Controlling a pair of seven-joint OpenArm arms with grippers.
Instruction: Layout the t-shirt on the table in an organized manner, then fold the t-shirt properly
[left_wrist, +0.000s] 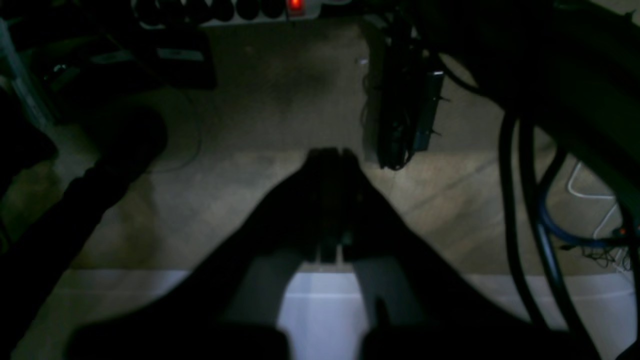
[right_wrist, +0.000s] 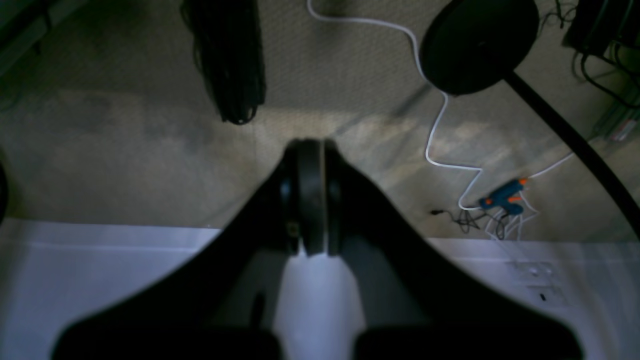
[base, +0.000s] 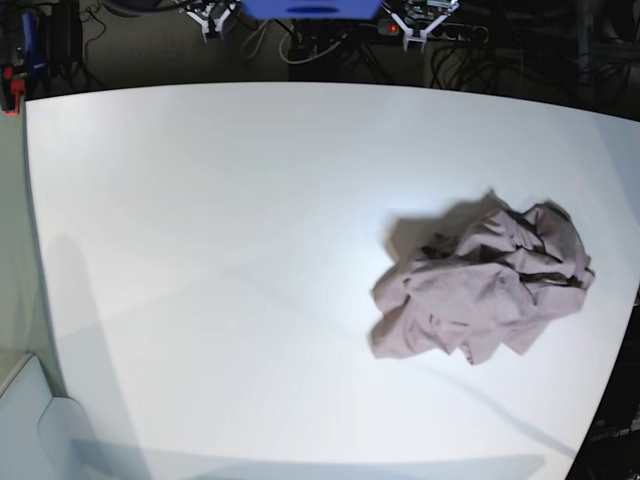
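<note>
While both arms hang past the edge of the white tabletop (base: 220, 250), the t-shirt (base: 485, 285) lies crumpled in a wrinkled mauve heap toward the right side of the base view, near that edge and casting a dark shadow behind it. Little of either arm shows in that overhead view.

Seen from the left wrist camera, the left claw (left_wrist: 331, 156) is pressed fully together, its dark fingers meeting at the tips with nothing between them. It points down at a dim carpeted floor (left_wrist: 270, 110), with a strip of wall showing pale beneath it. Black cables (left_wrist: 520, 200) loop at the right of that view, and a red light (left_wrist: 295, 4) glows at the top.

Seen from the right wrist camera, the right claw (right_wrist: 311, 150) is likewise clamped together and empty, its pads touching. It hangs over the same kind of floor, with the pale wall crossing the lower part of the picture. A white cord (right_wrist: 435, 120) snakes over the floor to the right, ending near a small blue and orange tool (right_wrist: 504, 194), and a round black base (right_wrist: 477, 42) stands beyond it.
</note>
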